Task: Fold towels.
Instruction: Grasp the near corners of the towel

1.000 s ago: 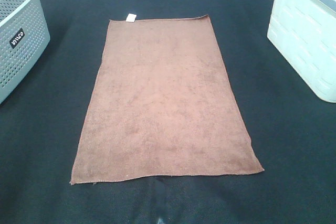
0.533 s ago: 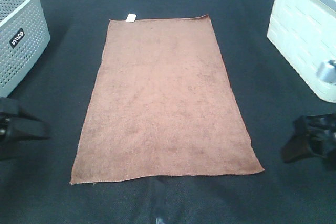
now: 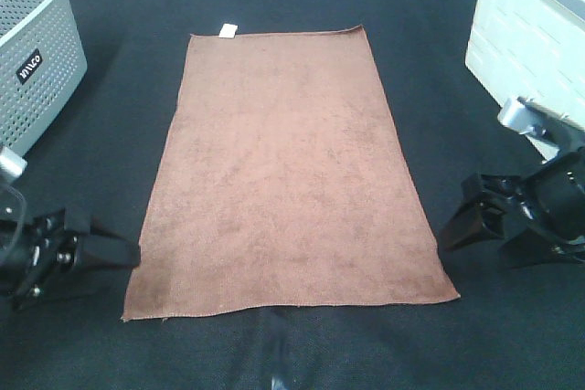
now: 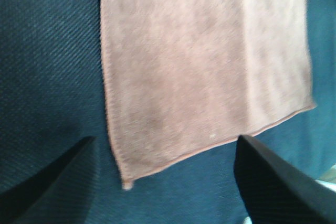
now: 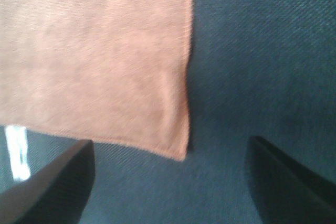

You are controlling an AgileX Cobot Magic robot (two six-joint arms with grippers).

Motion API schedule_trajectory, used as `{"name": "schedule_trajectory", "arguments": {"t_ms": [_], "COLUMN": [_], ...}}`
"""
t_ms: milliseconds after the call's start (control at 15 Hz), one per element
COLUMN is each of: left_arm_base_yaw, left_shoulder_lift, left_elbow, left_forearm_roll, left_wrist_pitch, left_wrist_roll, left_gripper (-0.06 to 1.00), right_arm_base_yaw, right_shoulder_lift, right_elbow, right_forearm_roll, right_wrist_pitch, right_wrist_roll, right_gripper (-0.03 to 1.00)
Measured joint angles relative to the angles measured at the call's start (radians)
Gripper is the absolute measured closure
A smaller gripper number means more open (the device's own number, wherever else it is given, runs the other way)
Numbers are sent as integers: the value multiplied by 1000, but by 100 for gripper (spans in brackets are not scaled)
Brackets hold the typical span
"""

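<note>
1. Presently the left gripper [image 3: 114,258] and right gripper [image 3: 468,226] are both spread wide and empty, each beside a near corner of the towel [image 3: 283,171].
2. Towel lies flat on the dark table [image 3: 439,70].
3. Risk: thin hem slips; uneven lifts skew the fold.

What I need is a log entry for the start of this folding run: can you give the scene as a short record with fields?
towel: reddish-brown, spread flat, unfolded
tag: white, at the towel's far left corner
table: dark cloth surface under the towel
left gripper: fingers open, by the near left corner, holding nothing
right gripper: fingers open, by the near right corner, holding nothing
grey basket: far left
white bin: far right
</note>
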Motion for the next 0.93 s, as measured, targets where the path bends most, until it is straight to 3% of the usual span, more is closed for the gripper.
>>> {"name": "schedule_trajectory", "arguments": {"t_ms": [133, 400, 667, 733, 933], "left_arm_base_yaw": [0, 0, 0, -1, -79], "left_shoulder_lift": [57, 149, 255, 274, 316], "left_elbow": [-16, -99, -165, -177, -242], "left_forearm_roll": [-8, -12, -23, -23, -3], "left_wrist_pitch": [-1, 2, 102, 118, 110], "left_wrist_roll": [61, 71, 71, 71, 71], "left_gripper": [26, 26, 34, 37, 55], "right_arm_base_yaw": [4, 87, 90, 90, 87], "right_shoulder_lift": [70, 179, 243, 258, 291], "right_elbow": [-28, -81, -126, -139, -156], "right_forearm_roll": [16, 33, 106, 113, 142], "right_wrist_pitch": [-3, -26, -31, -20, -5], "right_wrist_roll": [-10, -28, -24, -26, -27], "right_gripper": [22, 22, 24, 27, 58]}}
